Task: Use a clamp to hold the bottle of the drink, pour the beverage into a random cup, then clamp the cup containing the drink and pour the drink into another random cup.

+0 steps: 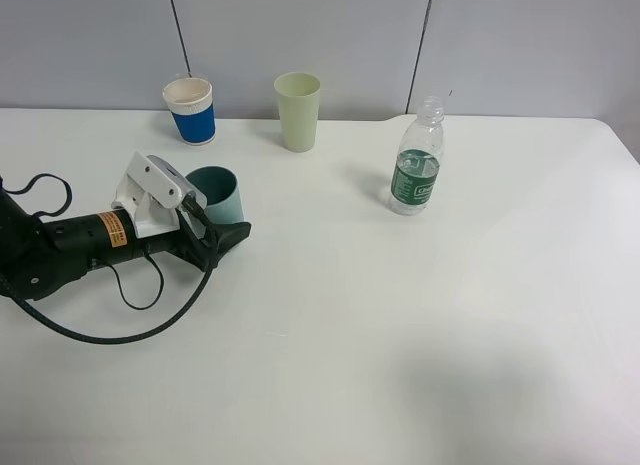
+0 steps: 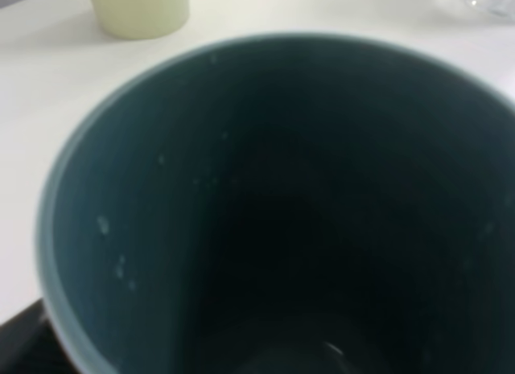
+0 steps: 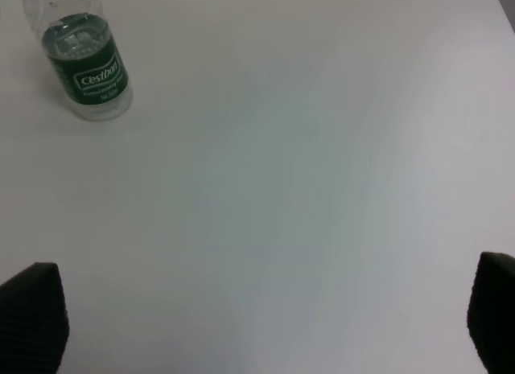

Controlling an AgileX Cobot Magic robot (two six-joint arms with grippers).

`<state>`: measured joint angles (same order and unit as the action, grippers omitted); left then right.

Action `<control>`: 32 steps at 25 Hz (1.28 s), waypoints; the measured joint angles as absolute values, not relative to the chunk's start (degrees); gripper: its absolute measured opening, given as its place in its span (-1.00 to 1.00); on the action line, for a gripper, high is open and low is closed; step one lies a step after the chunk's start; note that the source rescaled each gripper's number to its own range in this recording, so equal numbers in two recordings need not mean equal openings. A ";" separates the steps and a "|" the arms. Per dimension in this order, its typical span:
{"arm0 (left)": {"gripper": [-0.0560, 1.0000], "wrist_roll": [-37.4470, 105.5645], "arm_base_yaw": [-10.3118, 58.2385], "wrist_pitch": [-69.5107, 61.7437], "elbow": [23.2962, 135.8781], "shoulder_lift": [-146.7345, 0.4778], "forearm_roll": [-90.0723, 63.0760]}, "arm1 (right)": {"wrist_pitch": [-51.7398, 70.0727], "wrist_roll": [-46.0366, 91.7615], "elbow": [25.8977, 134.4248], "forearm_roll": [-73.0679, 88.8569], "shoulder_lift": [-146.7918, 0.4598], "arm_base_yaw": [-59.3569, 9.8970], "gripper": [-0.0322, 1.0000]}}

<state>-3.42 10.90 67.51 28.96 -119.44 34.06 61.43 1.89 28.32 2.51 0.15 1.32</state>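
Currently the left tool sits at the teal cup, at about 9 o'clock on the white surface. Arm lies low and level, reaching in from the left edge, which suits a side grip on the cup wall. Whether the jaws press the cup or stand just off it: cannot tell; the wrist mount and cables cover the contact.

Left wrist view is filled by the teal cup's dark inside. Droplets cling to the inner wall; the bottom is too dark to judge any liquid.

Blue-and-white cup stands upright at 11 o'clock, near the teal cup, probably the pouring target. Pale green cup at 12 o'clock, apart from both.

Bottle stands upright at 1 o'clock, uncapped, well apart from the cups; its level is hidden behind the green label.

Right tool is spread wide and empty, only its fingertips showing at the frame corners. Right arm not seen in the high view.
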 joint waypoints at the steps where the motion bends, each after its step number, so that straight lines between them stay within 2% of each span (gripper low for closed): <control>1: 0.21 -3.42 10.90 67.51 28.96 -119.36 34.12 | 61.43 1.89 28.32 2.51 0.15 1.32 1.00; 7: 0.24 -3.42 10.90 65.79 25.57 -113.72 33.85 | 61.43 1.89 28.32 2.51 0.15 1.32 1.00; 12: 0.24 -3.43 10.90 63.83 18.28 -104.86 30.68 | 61.43 1.89 28.32 2.51 0.15 1.32 1.00; 18: 0.24 -3.43 10.90 58.13 11.41 -89.23 26.45 | 61.43 1.87 28.32 2.51 0.15 1.32 1.00; 25: 0.26 -5.52 10.90 45.86 10.70 -68.27 22.29 | 61.43 1.87 28.32 2.51 0.15 1.32 1.00; 28: 0.51 -6.12 10.90 38.09 10.70 -58.41 19.04 | 61.43 1.87 28.32 2.51 0.15 1.32 1.00; 31: 0.88 -6.94 10.90 26.04 12.19 -48.72 16.72 | 61.43 1.87 28.32 2.51 0.15 1.32 1.00; 32: 0.92 -7.40 10.90 21.55 12.96 -45.43 16.56 | 61.43 1.87 28.32 2.51 0.15 1.32 1.00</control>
<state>-7.40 10.90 21.55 12.96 -45.43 16.56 61.43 1.87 28.32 2.51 0.15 1.32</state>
